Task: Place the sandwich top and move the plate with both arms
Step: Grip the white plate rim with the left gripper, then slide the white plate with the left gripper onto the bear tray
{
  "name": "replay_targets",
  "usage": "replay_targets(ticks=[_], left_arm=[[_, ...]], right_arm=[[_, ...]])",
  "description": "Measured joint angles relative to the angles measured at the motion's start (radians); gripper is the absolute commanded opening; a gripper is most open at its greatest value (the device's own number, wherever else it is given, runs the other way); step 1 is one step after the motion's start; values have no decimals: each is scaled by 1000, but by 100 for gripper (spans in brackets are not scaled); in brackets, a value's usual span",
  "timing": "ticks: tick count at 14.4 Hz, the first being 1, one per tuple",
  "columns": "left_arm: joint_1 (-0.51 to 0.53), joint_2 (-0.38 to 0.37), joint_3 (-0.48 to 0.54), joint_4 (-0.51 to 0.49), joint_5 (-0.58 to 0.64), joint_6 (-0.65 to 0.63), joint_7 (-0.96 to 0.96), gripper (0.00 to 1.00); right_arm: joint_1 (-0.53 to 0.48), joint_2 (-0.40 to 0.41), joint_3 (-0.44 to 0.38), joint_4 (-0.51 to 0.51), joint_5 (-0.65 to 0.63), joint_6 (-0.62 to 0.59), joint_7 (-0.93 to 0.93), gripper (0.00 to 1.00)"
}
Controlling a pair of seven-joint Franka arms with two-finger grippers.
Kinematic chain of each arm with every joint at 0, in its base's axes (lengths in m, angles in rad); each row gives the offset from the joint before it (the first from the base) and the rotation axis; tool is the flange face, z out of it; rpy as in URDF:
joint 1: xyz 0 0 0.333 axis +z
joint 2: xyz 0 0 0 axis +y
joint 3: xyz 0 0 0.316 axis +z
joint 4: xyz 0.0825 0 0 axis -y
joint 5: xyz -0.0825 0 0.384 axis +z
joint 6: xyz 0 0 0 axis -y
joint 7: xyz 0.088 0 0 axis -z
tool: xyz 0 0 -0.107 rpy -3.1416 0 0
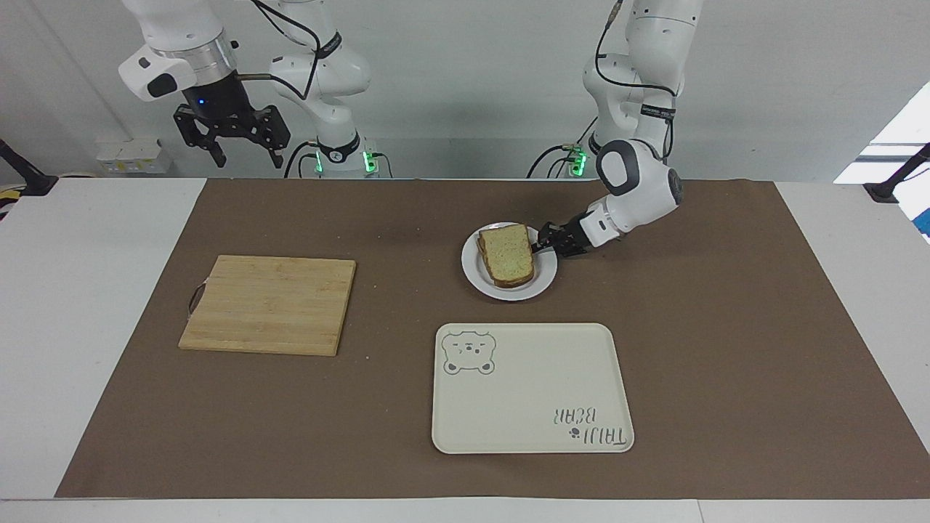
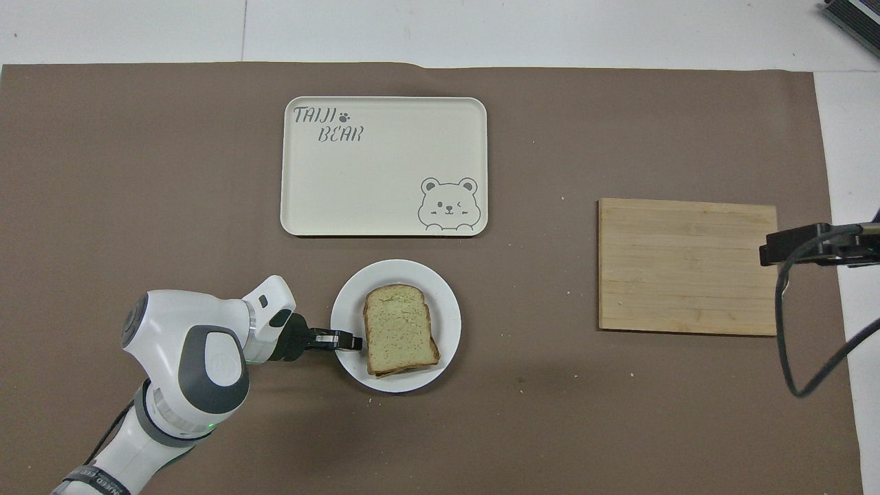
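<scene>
Facing view: centre frame, the left gripper [image 1: 539,246] is closing its fingers on the plate [image 1: 479,280] rim, the top [image 1: 508,253] on it. Right gripper [image 1: 232,139], upper left – fingers apart, waiting.

Overhead view: lower centre – keep the plate level when lifting.

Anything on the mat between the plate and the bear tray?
Nothing visible. Bare mat separates the plate from the tray, which holds nothing. The left gripper is at the plate's rim.
</scene>
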Motion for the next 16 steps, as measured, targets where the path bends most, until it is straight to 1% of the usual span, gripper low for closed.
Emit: replay_targets(ticks=[5,9,12,16], left_arm=[[-1,2,1,2,-21,-3,-1,0],[12,7,6,11,-32,-32,-2,0],[66,29,12,40,-31,-85,2,0],[156,63,16,133,-31,-195,3,0]], right_arm=[[0,0,3,7,-46,0,-10,100],[0,0,4,8,-52,0,-13,100],[2,0,6,8,-52,0,-13,100],[5,0,7,8,-52,0,-13,100]])
